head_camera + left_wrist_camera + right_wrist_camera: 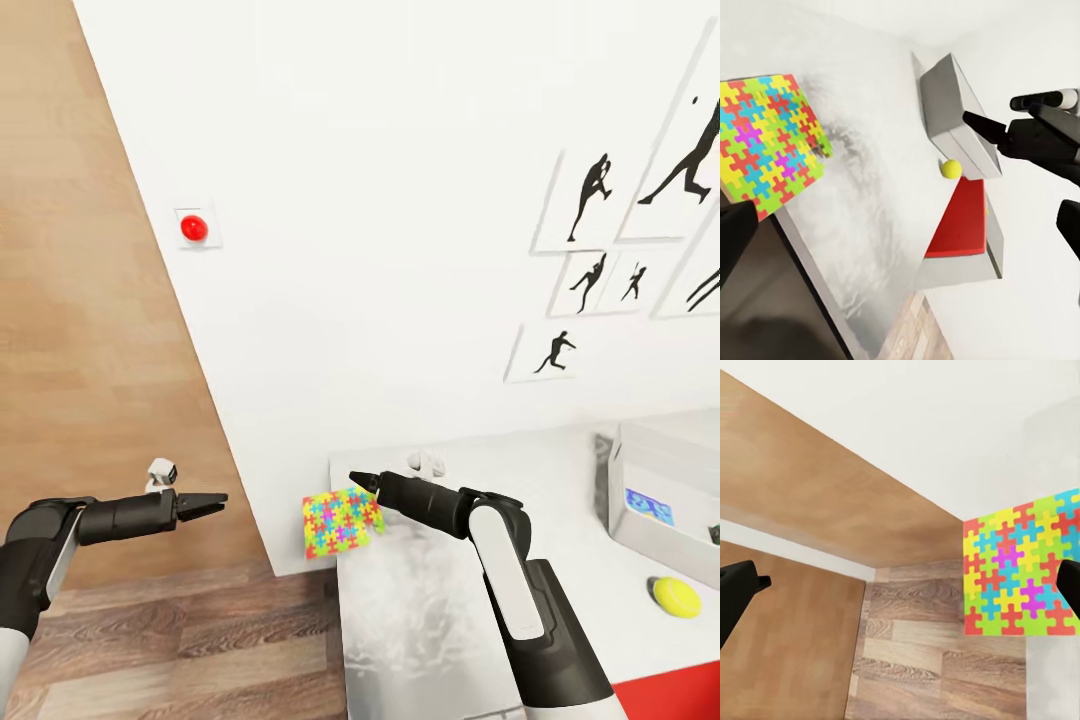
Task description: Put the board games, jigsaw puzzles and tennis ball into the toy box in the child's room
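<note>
A jigsaw puzzle with many-coloured pieces sits tilted at the left end of the light grey table, sticking out over the edge. My right gripper is at the puzzle's upper corner. In the right wrist view its fingers stand wide apart, open, with the puzzle beside one finger. My left gripper hovers over the floor left of the table, open and empty. The grey toy box stands at the right with a blue board game inside. The tennis ball lies in front of it.
A white wall runs behind the table, with a red button and black silhouette pictures. Wooden floor lies left of the table's end. A red flat surface shows at the near right, beside the ball.
</note>
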Controlling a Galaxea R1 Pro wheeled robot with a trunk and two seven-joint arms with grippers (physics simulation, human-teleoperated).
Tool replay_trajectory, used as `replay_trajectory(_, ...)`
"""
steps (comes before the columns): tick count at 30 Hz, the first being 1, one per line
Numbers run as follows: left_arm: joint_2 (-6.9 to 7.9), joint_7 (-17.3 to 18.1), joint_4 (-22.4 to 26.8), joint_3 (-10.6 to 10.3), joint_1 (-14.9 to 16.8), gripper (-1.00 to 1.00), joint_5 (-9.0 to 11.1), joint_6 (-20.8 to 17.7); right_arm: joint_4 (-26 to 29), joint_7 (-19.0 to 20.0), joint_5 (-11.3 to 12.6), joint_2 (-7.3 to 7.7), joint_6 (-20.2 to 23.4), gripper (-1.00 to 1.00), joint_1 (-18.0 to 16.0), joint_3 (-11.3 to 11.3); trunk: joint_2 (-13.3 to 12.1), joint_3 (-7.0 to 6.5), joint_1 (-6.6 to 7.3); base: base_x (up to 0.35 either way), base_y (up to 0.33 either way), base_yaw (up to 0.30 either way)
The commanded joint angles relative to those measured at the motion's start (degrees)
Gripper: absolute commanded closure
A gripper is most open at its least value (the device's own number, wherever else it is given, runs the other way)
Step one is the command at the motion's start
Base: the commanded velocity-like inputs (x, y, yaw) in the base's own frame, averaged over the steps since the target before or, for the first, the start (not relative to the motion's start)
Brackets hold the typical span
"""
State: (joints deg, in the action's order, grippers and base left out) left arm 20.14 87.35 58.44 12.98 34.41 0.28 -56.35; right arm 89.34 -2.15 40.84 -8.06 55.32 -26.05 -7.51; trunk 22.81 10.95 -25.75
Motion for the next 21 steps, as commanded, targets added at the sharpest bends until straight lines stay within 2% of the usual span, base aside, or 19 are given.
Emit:
replay_trajectory(1,0.01,0.2,0.0,0.0,0.0,-1.00,0.0,-0.6,0.0,-0.2,0.2,-0.02,0.2,-1.00,-0.1,0.0,0.1,0.02,-0.04,0.000,0.000,0.000)
replay_trajectory(21,-0.01,0.3,0.0,-0.1,0.0,-1.00,0.0,-0.5,0.0,-0.2,0.2,-0.02,0.2,-1.00,0.0,0.0,0.1,-1.87,-0.04,0.000,0.000,0.000)
